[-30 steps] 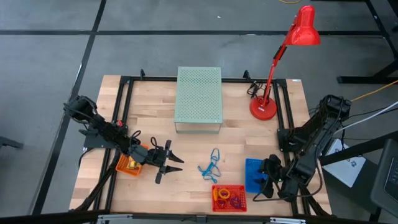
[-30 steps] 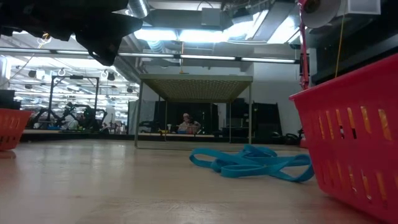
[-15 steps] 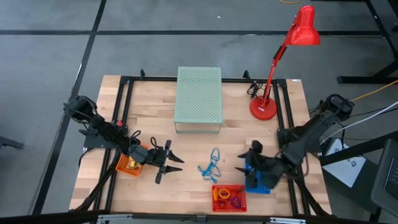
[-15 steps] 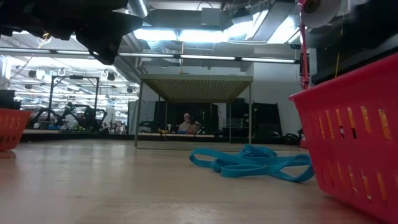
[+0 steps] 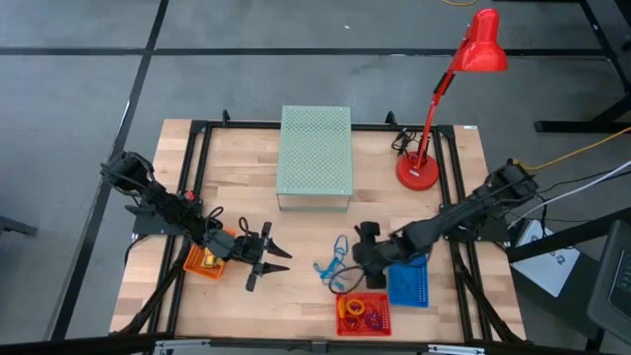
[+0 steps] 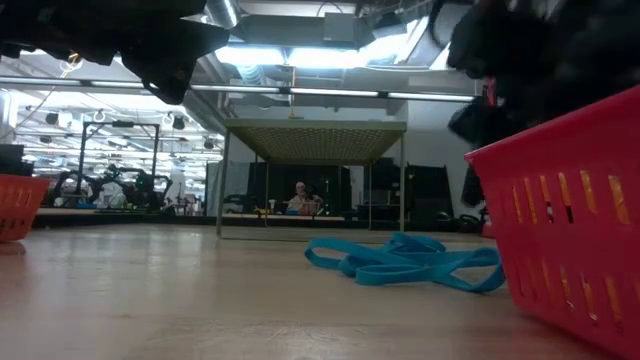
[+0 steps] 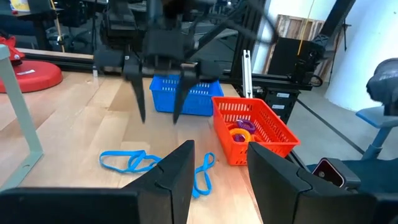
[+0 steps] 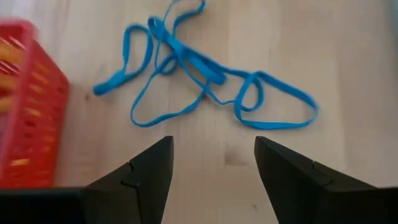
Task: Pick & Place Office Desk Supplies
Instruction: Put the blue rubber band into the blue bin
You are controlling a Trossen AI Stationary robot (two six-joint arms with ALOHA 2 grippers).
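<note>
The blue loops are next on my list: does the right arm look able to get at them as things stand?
Probably yes. The right gripper hangs open just above the blue loops, which lie loose on bare table. The red basket sits close beside them but not over them.

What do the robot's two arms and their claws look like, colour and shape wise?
Both arms are dark, nearly black, built of jointed segments. Each ends in a claw with two fingers tapering to points: the left claw by the orange basket, the right claw over the blue loops. No markings can be made out.
</note>
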